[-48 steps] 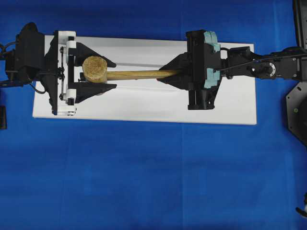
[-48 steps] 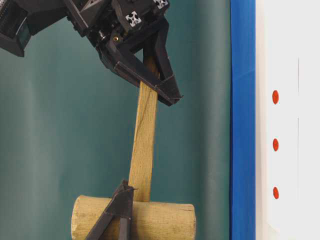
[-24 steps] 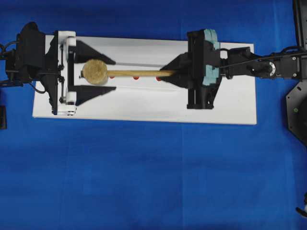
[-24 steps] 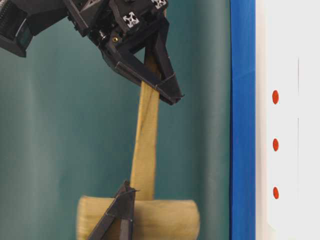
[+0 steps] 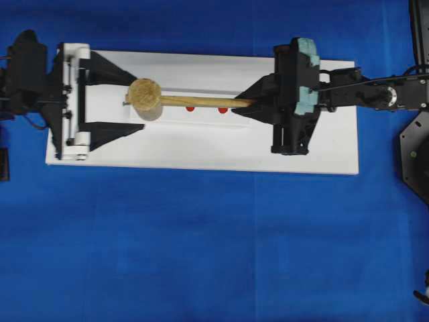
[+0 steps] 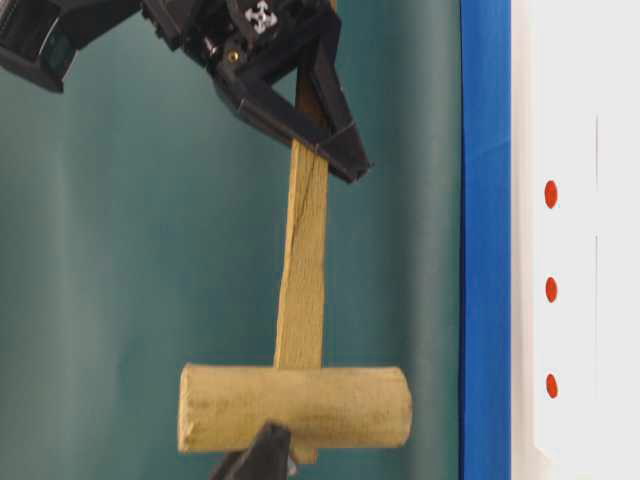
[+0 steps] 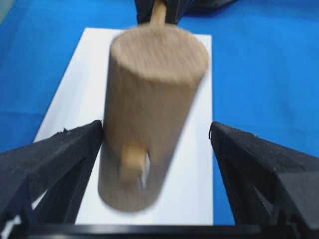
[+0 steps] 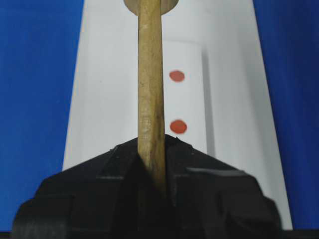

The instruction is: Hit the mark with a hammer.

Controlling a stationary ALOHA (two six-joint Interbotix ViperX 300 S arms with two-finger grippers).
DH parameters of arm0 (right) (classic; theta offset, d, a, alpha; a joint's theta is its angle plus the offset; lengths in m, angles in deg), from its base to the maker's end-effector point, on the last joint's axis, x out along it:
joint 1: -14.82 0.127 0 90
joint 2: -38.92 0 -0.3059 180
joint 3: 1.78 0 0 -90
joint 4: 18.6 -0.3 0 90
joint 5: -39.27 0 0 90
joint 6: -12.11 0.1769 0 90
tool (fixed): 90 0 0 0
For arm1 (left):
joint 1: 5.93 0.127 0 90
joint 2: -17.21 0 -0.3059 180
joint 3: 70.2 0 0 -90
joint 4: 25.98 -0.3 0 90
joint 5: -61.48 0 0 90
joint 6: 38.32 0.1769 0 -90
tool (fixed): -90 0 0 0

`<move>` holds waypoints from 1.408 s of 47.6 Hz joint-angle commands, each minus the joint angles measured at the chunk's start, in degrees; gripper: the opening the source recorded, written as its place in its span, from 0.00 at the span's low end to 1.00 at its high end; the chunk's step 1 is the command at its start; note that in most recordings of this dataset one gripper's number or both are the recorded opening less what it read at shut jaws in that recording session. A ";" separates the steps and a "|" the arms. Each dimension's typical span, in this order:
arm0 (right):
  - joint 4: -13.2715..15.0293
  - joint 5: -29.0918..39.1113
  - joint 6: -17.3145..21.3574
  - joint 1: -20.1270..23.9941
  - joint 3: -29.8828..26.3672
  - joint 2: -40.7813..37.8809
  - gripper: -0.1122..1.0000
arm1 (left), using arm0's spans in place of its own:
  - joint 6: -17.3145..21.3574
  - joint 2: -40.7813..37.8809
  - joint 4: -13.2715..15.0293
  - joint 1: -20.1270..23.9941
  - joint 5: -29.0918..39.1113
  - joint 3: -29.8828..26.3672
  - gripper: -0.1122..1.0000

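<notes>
The hammer, a light wooden mallet, hangs over the white board (image 5: 201, 151), its head (image 5: 144, 97) to the left and its handle (image 5: 201, 102) running right. My right gripper (image 5: 244, 105) is shut on the far end of the handle (image 8: 151, 89). My left gripper (image 5: 139, 102) stands open, and the head (image 7: 149, 114) sits between its fingertips, close to one finger (image 7: 75, 149) with a wide gap to the other. Red marks (image 5: 190, 109) (image 5: 222, 110) dot the board below the handle. The table-level view shows three marks (image 6: 550, 289) in a row.
The board lies on a blue cloth (image 5: 201, 248). A black base plate (image 5: 415, 154) stands at the right edge. In the table-level view one left fingertip (image 6: 262, 458) pokes up just under the hammer head (image 6: 295, 407).
My left gripper opened, let go of the hammer head and drew back to the left. My right gripper shifted right, carrying the hammer.
</notes>
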 commanded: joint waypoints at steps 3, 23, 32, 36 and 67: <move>-0.88 0.09 0.09 -0.18 0.00 2.29 0.12 | 0.00 5.98 0.00 0.09 0.44 2.64 0.84; -1.76 0.70 0.09 -0.09 0.18 1.49 0.12 | 0.18 23.99 0.09 0.09 9.49 9.32 0.83; -1.76 -0.97 0.09 -0.88 -0.62 -0.44 0.12 | 0.18 25.84 0.00 0.09 11.16 9.76 0.83; -1.76 -2.46 0.09 -1.76 -1.14 -1.41 0.12 | 0.18 25.66 0.00 0.09 11.25 9.84 0.83; -1.93 -3.34 0.00 -3.78 -2.11 -3.43 0.12 | -0.09 25.49 0.00 0.09 11.43 10.02 0.83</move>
